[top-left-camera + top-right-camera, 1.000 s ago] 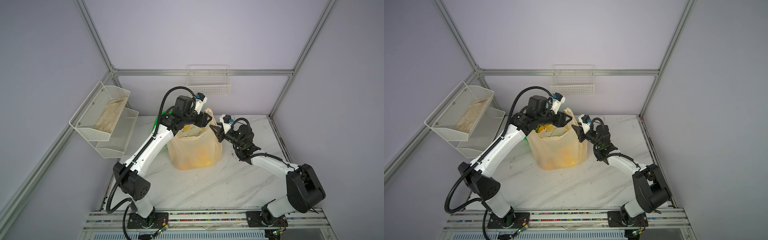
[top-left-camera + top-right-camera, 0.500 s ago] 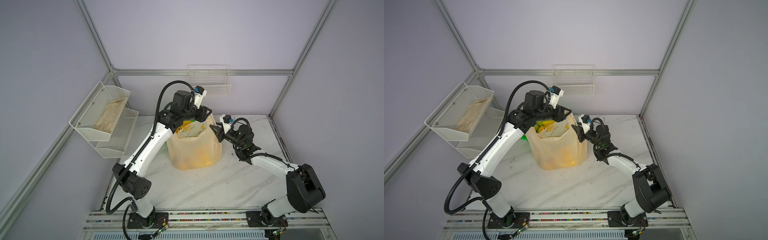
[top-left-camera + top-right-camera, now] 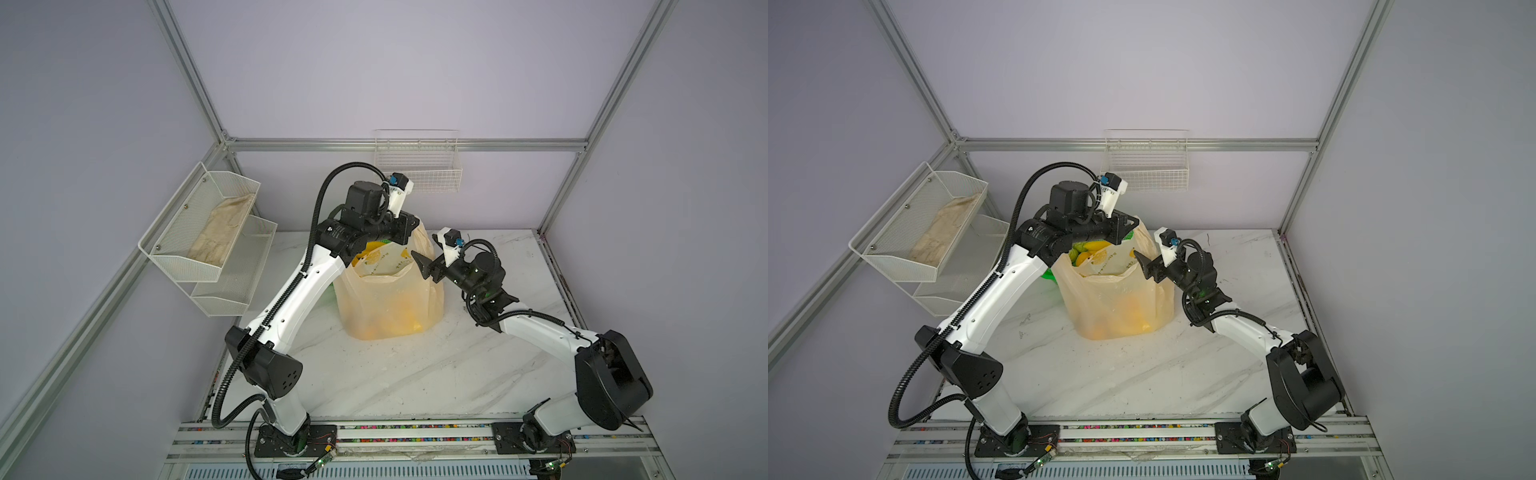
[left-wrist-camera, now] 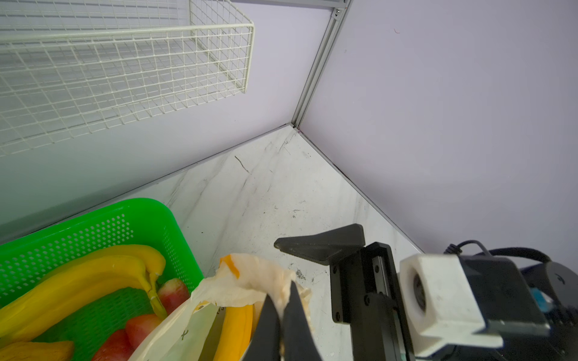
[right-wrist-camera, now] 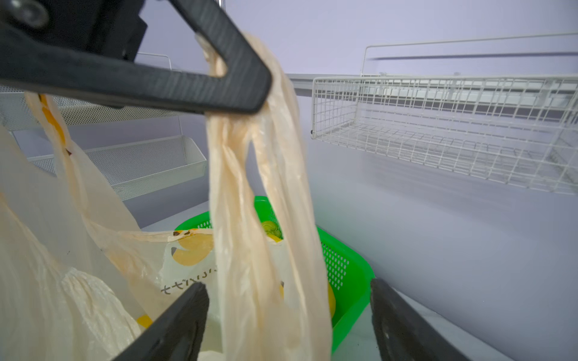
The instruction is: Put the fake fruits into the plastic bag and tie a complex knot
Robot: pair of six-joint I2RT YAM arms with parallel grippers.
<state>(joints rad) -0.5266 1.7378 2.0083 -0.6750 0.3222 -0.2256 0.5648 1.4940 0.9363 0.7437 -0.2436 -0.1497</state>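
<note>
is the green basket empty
No, yellow bananas and red apples lie in the green basket in the left wrist view.

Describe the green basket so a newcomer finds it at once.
On the marble table, look behind the cream plastic bag, toward the back wall. The green basket there is the only bright, perforated plastic container, with yellow bananas inside.

Thin crinkled plastic bag point(image 3: 388, 307), glossy bananas point(image 4: 93, 272)

Even soft light, faint shadows, wrist views blurred up close
</note>
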